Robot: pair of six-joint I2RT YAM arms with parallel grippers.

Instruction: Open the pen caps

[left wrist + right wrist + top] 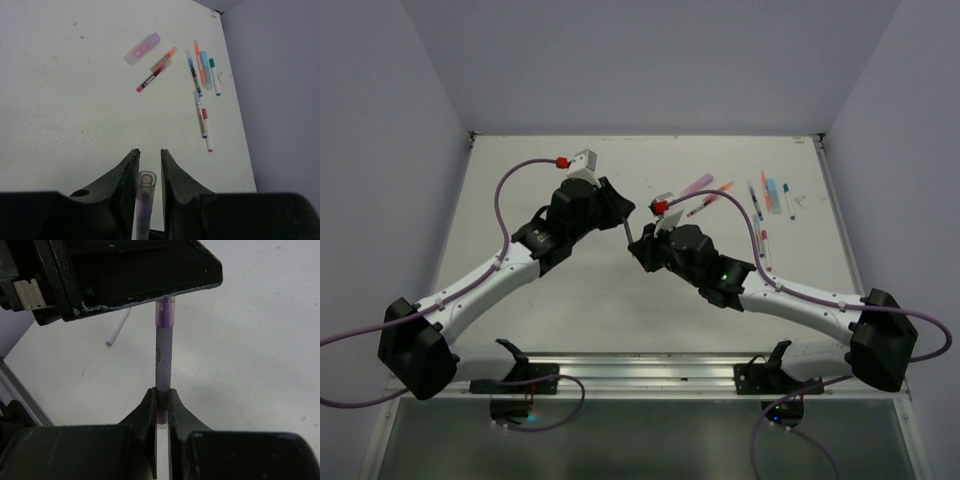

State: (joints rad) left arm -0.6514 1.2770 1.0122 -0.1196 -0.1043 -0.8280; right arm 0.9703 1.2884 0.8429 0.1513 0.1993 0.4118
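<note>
A thin grey-bodied pen point(164, 357) with a clear purple-tinted cap point(165, 314) is held in the air between my two grippers at the table's middle point(627, 229). My right gripper point(161, 392) is shut on the pen's body near its tail end. My left gripper point(150, 152) is closing around the cap point(146, 185), whose round end points out between the fingers. The cap sits on the pen. In the top view the left gripper point(622, 217) and the right gripper point(639, 243) face each other closely.
Several other pens lie at the back right: a pink highlighter point(142, 48), an orange-red pen point(158, 70), a cluster of blue, orange and teal pens point(202, 70) and white-bodied pens point(204, 122). A white stick point(117, 333) lies beyond the left gripper. Walls stand on three sides of the table.
</note>
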